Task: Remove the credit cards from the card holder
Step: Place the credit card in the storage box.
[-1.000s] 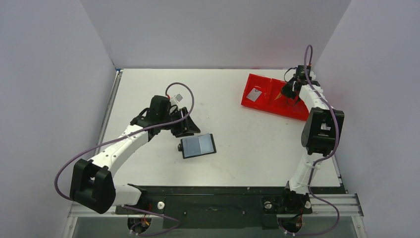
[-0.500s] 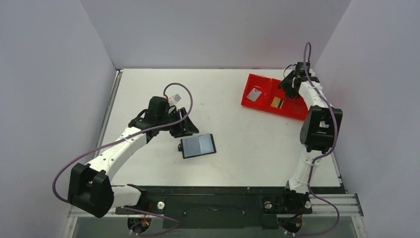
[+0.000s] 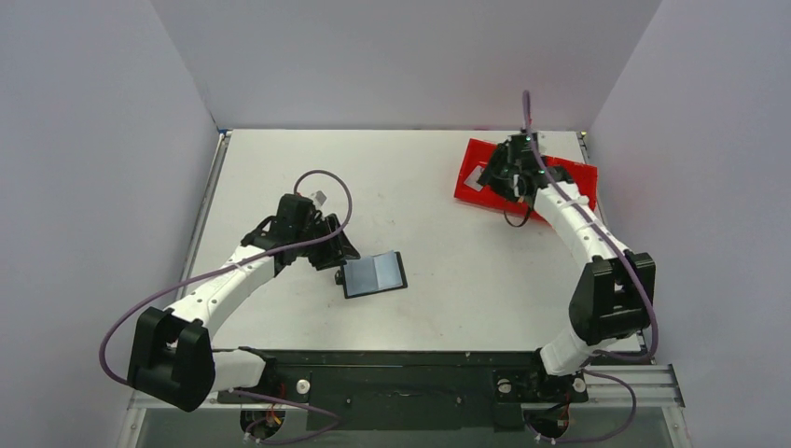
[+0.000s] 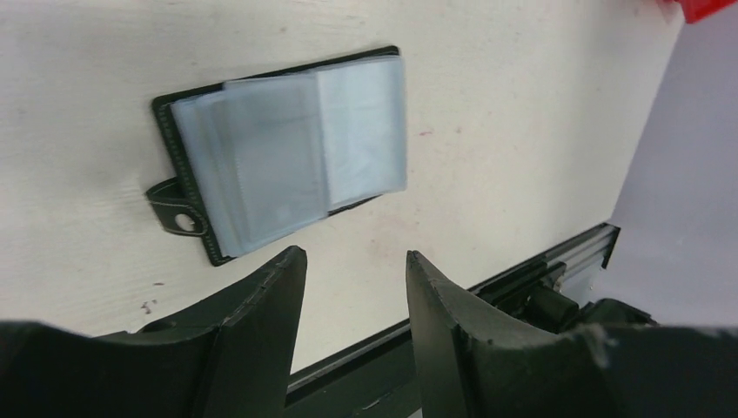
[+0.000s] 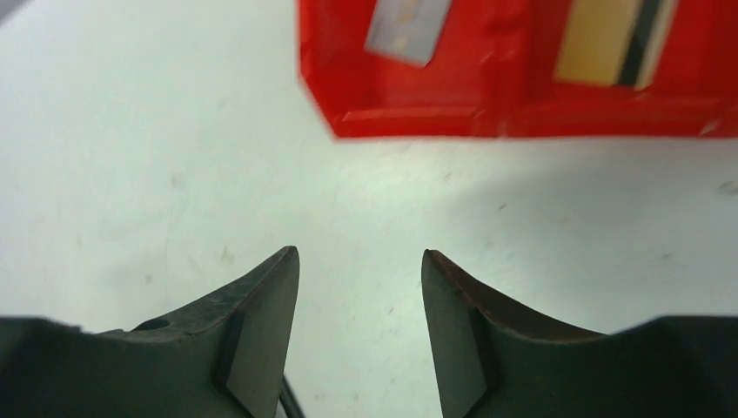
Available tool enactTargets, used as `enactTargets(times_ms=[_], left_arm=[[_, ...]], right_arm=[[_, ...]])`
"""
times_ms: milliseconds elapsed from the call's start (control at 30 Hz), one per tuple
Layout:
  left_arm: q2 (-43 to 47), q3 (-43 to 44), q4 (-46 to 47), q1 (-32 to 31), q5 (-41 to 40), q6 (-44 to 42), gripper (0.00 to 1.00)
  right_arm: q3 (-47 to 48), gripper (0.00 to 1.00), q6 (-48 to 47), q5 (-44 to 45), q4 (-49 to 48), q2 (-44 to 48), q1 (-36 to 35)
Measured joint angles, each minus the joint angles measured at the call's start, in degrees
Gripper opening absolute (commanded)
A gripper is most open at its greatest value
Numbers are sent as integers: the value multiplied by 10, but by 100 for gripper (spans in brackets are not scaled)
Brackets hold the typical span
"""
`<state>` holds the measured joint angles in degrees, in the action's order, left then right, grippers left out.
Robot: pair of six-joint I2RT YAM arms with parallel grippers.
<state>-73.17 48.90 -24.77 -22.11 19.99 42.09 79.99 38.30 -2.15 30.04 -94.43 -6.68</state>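
Nearest the arm bases, the card holder [image 3: 373,274] lies flat and open on the worktop [image 3: 438,243], cloudy plastic sleeves facing up. The left claw [image 4: 352,261] is just beside its left end, fingers set apart and holding nothing. Farther back on the right, the right claw [image 5: 358,257] hangs at the near left corner of the red tray [image 5: 418,113], fingers likewise parted and empty. Inside the tray, a silver-grey card [image 5: 407,26] lies in one compartment and a gold card [image 5: 613,39] with a dark stripe in the next.
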Motion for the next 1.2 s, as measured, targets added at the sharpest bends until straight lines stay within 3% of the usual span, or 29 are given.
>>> enactTargets(times_ms=[267, 533, 867, 1200], left_arm=[[19, -53, -9, 37, -54, 7, 44], [30, -82, -17, 67, -80, 8, 44], [39, -82, -20, 92, -85, 7, 44], [39, -83, -21, 96, -83, 4, 44]], right_arm=[[-94, 49, 20, 13, -18, 37, -228], [-79, 49, 50, 30, -45, -38, -397], [-32, 51, 62, 38, -51, -147, -466], [-2, 51, 65, 44, -54, -198, -493]])
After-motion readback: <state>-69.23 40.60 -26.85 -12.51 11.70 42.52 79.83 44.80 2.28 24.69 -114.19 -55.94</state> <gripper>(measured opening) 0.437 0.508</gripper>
